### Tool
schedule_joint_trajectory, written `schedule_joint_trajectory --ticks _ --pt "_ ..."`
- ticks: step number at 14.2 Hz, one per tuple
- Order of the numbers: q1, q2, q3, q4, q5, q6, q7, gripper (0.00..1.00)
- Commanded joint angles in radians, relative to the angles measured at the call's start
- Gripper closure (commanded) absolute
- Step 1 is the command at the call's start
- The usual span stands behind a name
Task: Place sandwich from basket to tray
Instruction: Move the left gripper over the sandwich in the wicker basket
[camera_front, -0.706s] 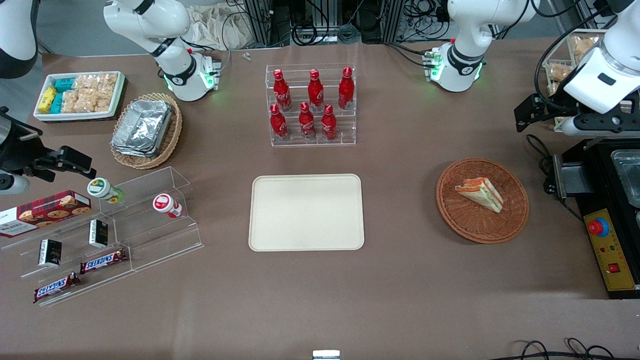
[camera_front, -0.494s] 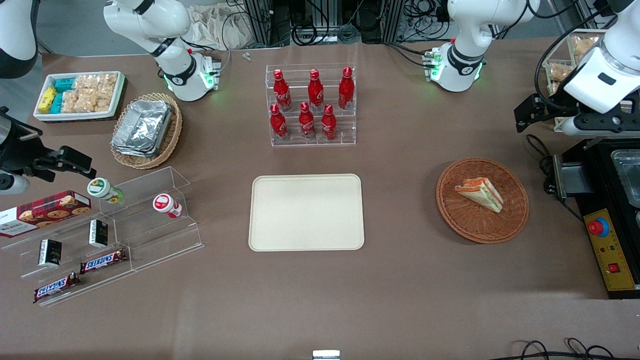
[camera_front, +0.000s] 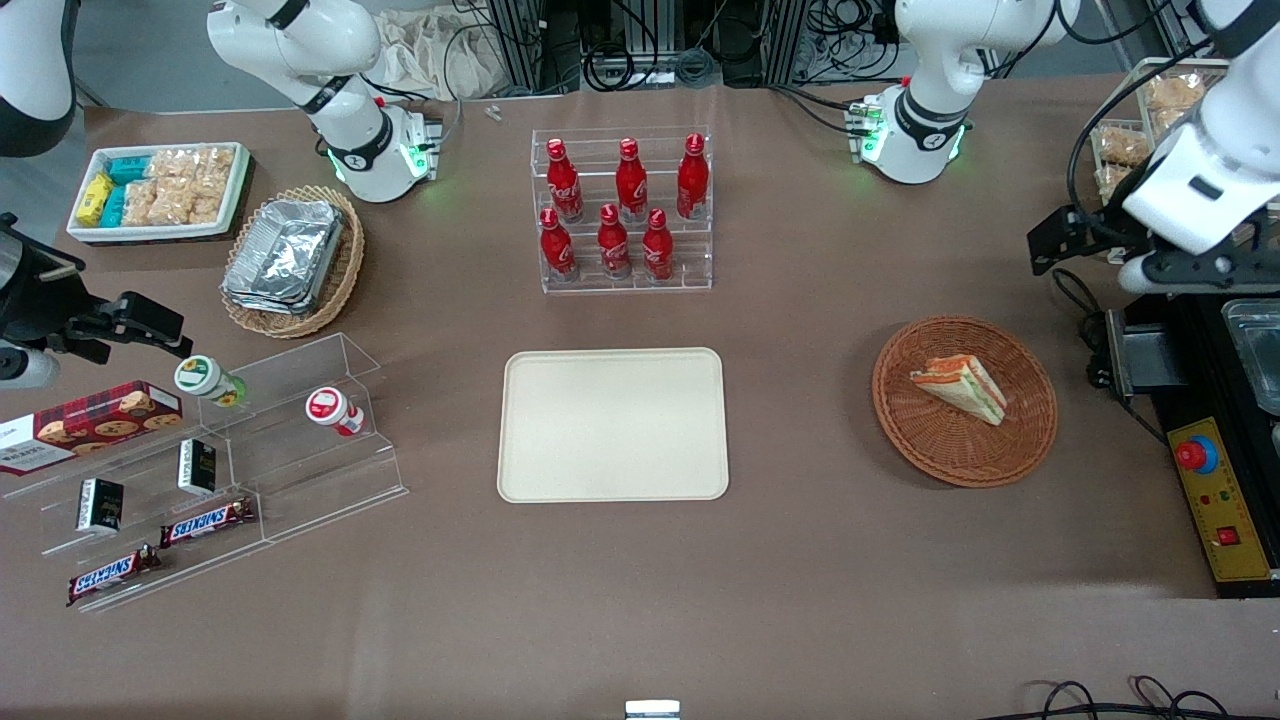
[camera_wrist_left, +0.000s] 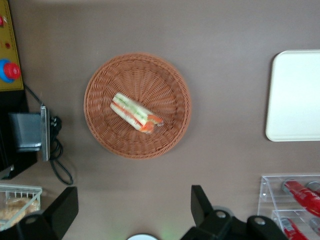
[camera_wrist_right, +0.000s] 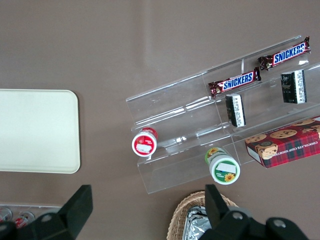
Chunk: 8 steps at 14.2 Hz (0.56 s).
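Gripper (camera_wrist_left: 132, 212) of my working arm hung high over bare table, fingers (camera_wrist_left: 62, 210) spread wide with nothing between them. It stood well apart from the basket (camera_front: 1020, 440) and farther from the front camera than it.

I logged the basket as a round, shallow, reddish-brown wicker piece toward the working arm's end of the table. It held one item only: the sandwich (camera_front: 960, 385), a triangular wedge lying on its side near the basket's middle. Its long axis ran diagonally across the weave. One end pointed toward the tray (camera_front: 613, 424) and slightly away from the front camera; the other pointed toward the front camera. White bread faced outward on both flanks, with orange-red and green layers showing along the cut edge.

I noted the tray as a flat cream-beige rectangle with rounded corners, nothing on it, near the table's middle and well apart from the basket. A clear rack (camera_front: 625, 282) of six red bottles (camera_front: 616, 240) stood farther from the front camera than the tray.
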Motion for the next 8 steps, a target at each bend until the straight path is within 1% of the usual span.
schedule_joint_trajectory --ticks 1,3,4,8 --pt "-0.002 0.077 0.003 -0.018 0.026 0.032 -0.114 0.00" --pt "-0.002 0.117 0.003 -0.085 0.035 0.119 -0.289 0.00" --pt "-0.002 0.127 0.004 -0.145 0.037 0.185 -0.395 0.00" --pt "0.022 0.150 0.011 -0.396 0.035 0.477 -0.654 0.00"
